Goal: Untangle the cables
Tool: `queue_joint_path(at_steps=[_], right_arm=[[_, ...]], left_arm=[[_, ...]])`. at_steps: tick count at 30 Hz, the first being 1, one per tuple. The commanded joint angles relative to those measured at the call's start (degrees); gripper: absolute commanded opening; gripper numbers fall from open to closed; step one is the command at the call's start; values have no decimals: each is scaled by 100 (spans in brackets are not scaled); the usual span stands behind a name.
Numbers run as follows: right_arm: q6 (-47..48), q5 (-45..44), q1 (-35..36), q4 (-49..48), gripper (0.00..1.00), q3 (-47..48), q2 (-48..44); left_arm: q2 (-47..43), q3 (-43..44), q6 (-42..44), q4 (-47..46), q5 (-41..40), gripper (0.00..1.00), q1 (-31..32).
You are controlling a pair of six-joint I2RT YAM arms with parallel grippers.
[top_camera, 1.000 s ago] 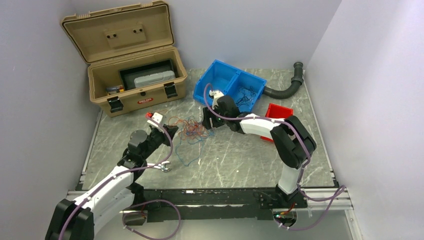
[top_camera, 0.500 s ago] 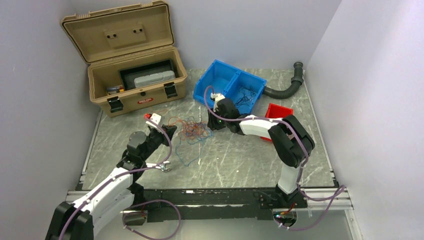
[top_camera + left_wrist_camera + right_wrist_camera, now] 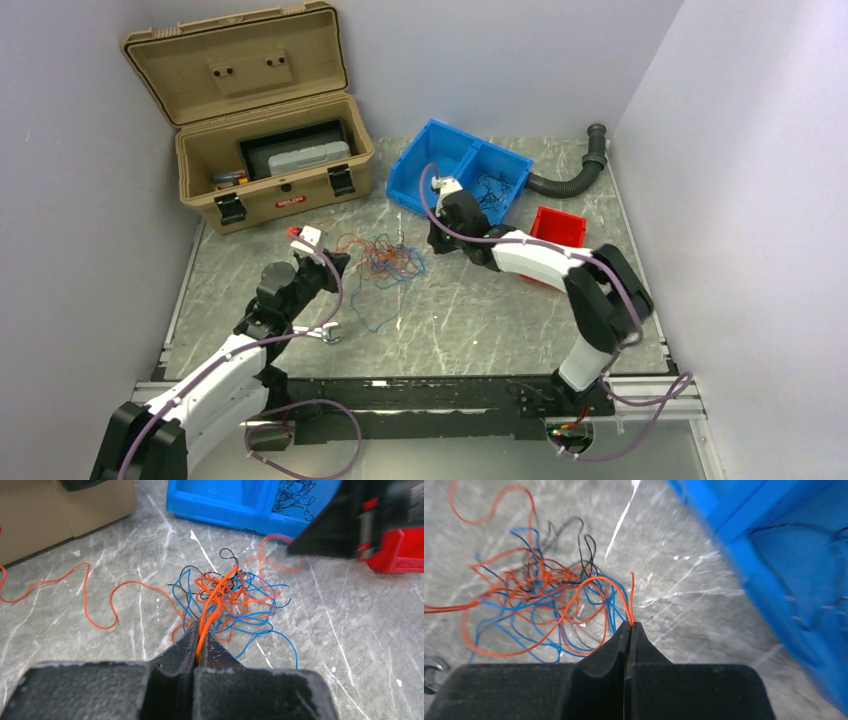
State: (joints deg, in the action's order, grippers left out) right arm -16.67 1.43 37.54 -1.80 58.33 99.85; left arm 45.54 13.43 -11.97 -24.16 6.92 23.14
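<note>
Orange wire [image 3: 596,581] was now pinched in R gripper [image 3: 630,626], which had pulled back toward bin [image 3: 749,565] — L gripper [image 3: 200,632] clamped on cables [image 3: 230,597], so strand was drawing free.

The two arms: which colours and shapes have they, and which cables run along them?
Both the left arm and the right arm have white links between black joints, with a purple cable looped alongside. The black fingers taper to a narrow wedge.
</note>
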Motion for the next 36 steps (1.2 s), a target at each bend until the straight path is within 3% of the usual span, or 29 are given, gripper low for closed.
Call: queue_joint_path(at_steps=[1,8,18,23,27,36], right_arm=[[12,-799,-46,145,0,-57,-1169],[275,-948,-120,628,0,206,-2426],[231,-1688,-285,1533,0,966,-3260],[-539,-2457,-901,2172,0,1032,-3515],[-977,-1935,-1820,2198,0,703,-3913],[-811,-1729,-1960,2256,0,1058,-4137]], left_arm=[[-130,230,-513,183,-389,0,16],[-429,864,-1061,1119,-643,0,9],[-1055,2249,-990,2944,-1567,0,-2],[-1204,2717,-1629,4236,-2885,0,-94],[-1309,2963,-1499,4515,-2799,0,-342],[-1062,3222,-1544,4975,-3154,0,-363]])
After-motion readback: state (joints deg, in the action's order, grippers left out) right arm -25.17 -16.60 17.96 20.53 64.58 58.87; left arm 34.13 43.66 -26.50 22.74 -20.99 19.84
